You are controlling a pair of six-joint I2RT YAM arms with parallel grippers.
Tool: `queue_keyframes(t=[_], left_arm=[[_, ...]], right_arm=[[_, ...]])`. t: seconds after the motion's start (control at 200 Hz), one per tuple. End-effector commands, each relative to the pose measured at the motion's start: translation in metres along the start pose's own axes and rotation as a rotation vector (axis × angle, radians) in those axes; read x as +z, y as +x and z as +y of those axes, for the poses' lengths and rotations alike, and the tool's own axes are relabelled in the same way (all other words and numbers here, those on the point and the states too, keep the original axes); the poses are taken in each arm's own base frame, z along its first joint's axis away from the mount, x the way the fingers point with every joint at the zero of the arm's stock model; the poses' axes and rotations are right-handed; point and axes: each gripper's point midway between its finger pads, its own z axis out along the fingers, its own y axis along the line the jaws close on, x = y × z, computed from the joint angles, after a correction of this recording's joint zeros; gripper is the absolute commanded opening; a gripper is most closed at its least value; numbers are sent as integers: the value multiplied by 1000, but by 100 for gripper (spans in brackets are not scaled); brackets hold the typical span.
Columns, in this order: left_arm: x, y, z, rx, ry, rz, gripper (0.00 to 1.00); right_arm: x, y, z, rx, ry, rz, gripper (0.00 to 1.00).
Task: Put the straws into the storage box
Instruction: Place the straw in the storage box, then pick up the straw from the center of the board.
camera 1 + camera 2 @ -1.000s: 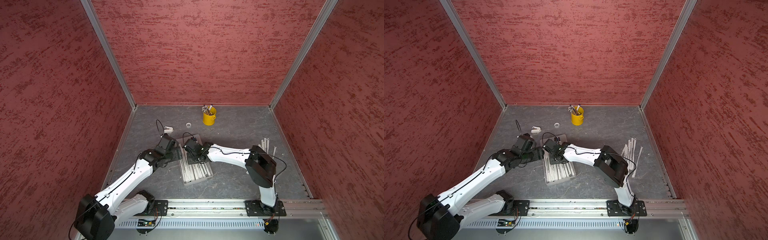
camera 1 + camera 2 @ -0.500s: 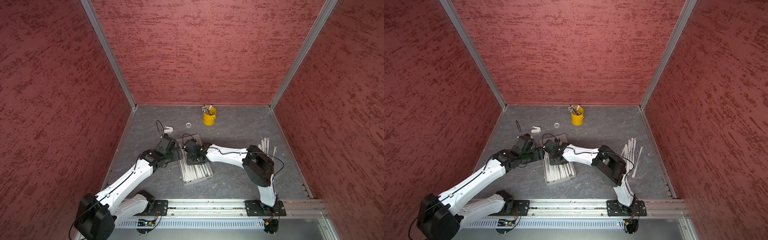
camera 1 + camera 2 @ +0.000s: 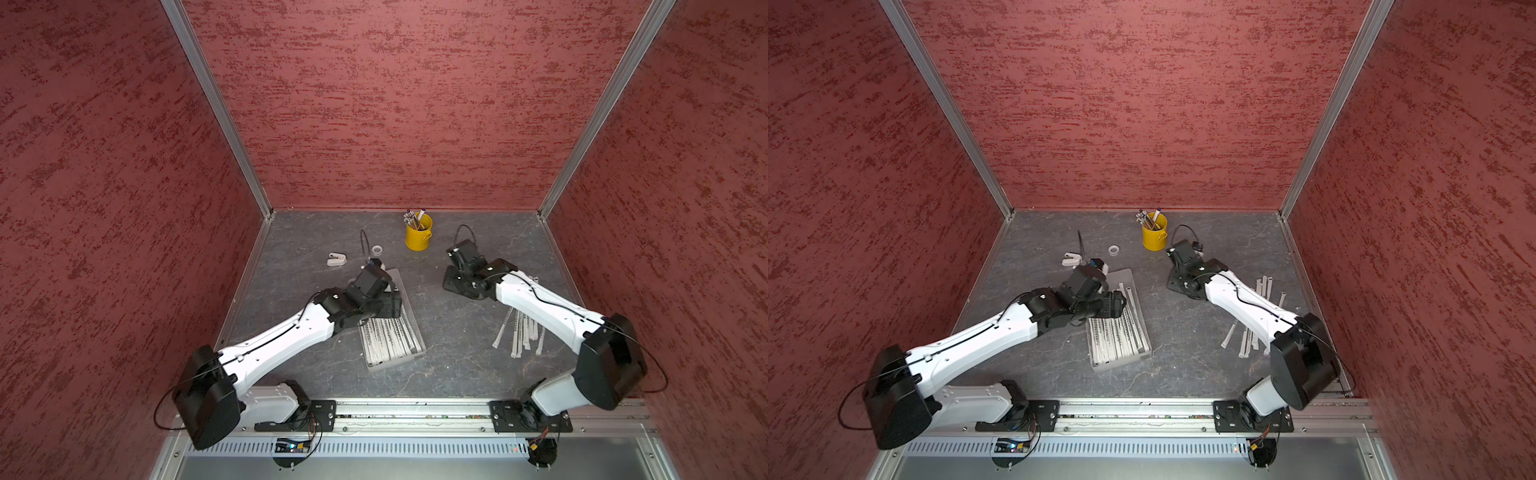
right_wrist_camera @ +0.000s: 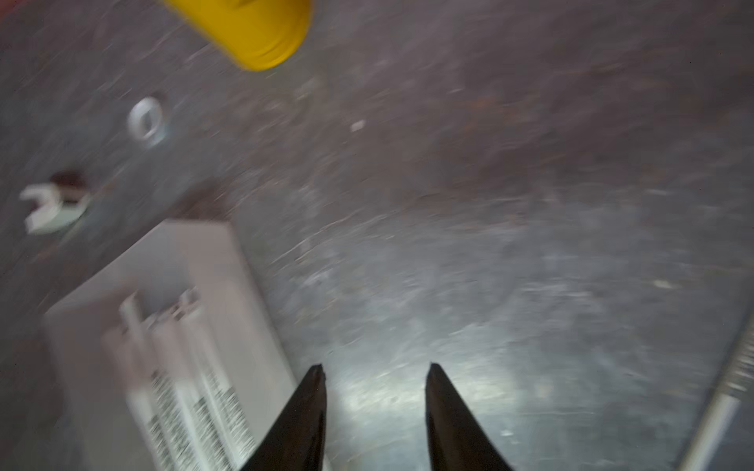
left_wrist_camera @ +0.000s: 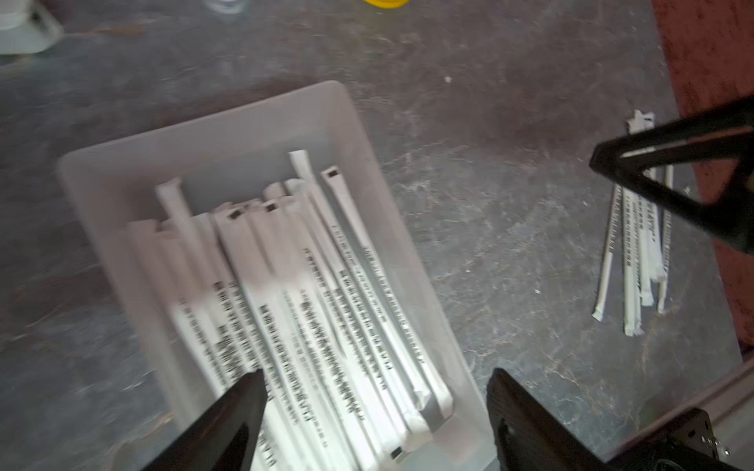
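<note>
Grey tabletop (image 3: pixel 453 353) w/ storage box (image 5: pixel 228 138), loose straws (image 3: pixel 521 332), yellow cup (image 3: pixel 419 237), ring (image 3: pixel 377 249), clip (image 3: pixel 336 259)

Both top views look steeply down from high above the near rail (image 3: pixel 415 417) toward the far wall (image 3: pixel 395 104), taking in the whole table (image 3: pixel 457 365). The left wrist camera hangs close over the storage box (image 5: pixel 228 134) and its straws (image 5: pixel 310 293); the blurred right wrist camera, low over bare tabletop, shares that box's far end and catches the yellow cup (image 4: pixel 253 36).
</note>
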Motion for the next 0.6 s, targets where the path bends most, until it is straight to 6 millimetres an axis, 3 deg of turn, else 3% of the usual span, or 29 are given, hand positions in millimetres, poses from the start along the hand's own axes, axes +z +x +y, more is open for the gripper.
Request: queue_keyframes(t=[0.0,0.155,0.276,0.596], left_arm=[[18,-1,-37,66,61,3,88],[45,18,-60,134,76,102,88],[52,22,-61,167,41,129,88],[50,19,-54,156,39,118,88]], right_arm=[[1,-2,-74,50,195,-2,49],[15,-13,-138,196,281,-22,52],[29,-6,-163,275,291,17,52],[64,17,-177,317,288,106,37]])
